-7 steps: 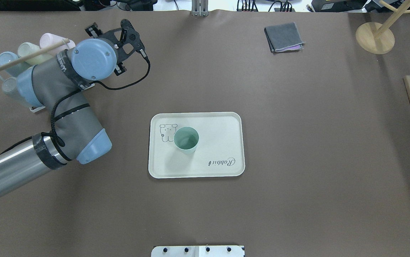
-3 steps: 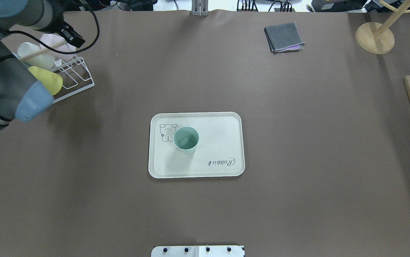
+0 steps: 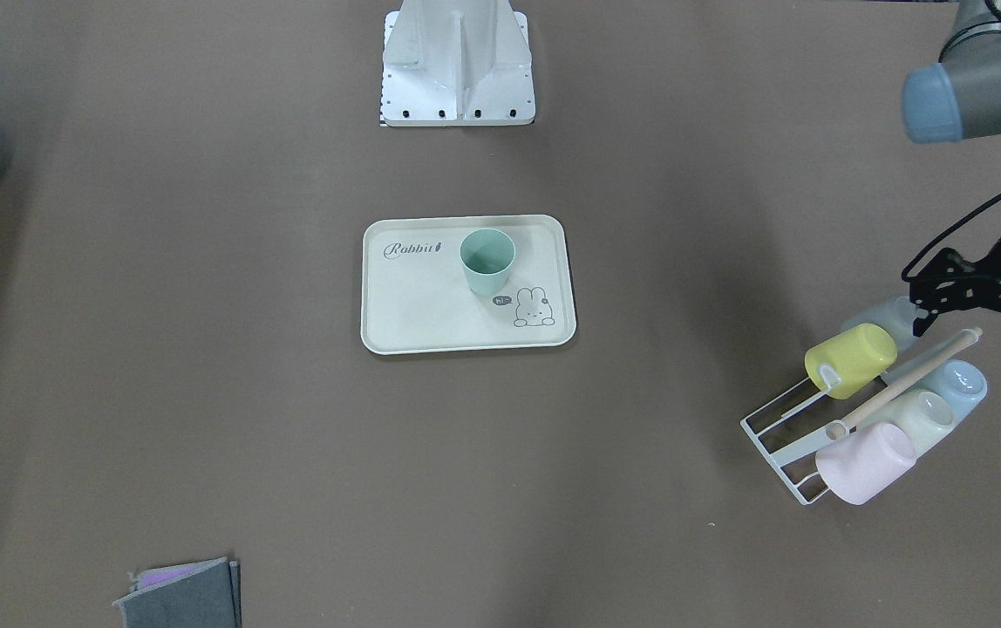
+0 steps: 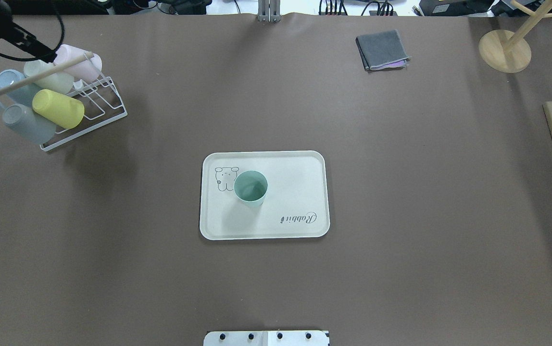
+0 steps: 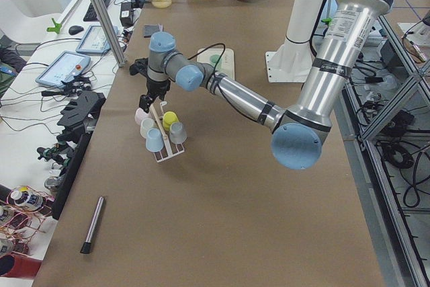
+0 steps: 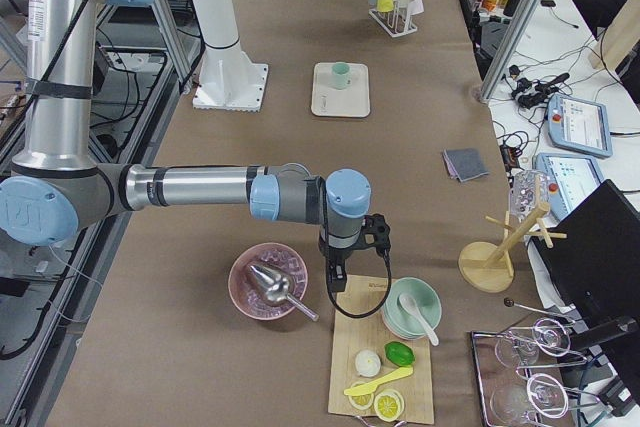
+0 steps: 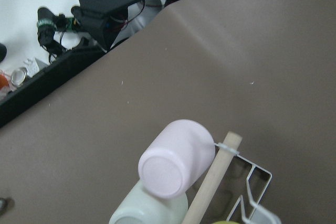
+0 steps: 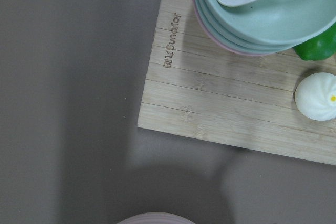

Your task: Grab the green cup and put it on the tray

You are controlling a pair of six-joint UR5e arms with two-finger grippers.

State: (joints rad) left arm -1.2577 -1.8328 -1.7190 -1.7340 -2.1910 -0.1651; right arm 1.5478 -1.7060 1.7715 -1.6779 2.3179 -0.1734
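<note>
The green cup (image 4: 251, 188) stands upright and mouth-up inside the tray (image 4: 295, 182), just beside the small bunny drawing, and nothing is touching it. The tray lies flat near the middle of the tabletop. By that layout the placing step looks complete, and what is in hand seems to be parking the arms. The left gripper (image 3: 973, 338) hangs well apart from the tray, over the wire cup rack (image 4: 107, 103) near the far corner of the tabletop on the robot's left. Its jaws appear spread apart and hold nothing, and the rack's wooden rod (image 3: 902, 384) lies close beneath them. The right gripper (image 6: 338, 272) hovers over the wooden board (image 8: 226, 93) at the edge of the tabletop on the robot's right. Its jaws are apart. The next move probably calls for no further grasp. The left arm only needs to lift clear without catching the rod or the pastel cups (image 3: 865, 460) hung on the rack.
</note>
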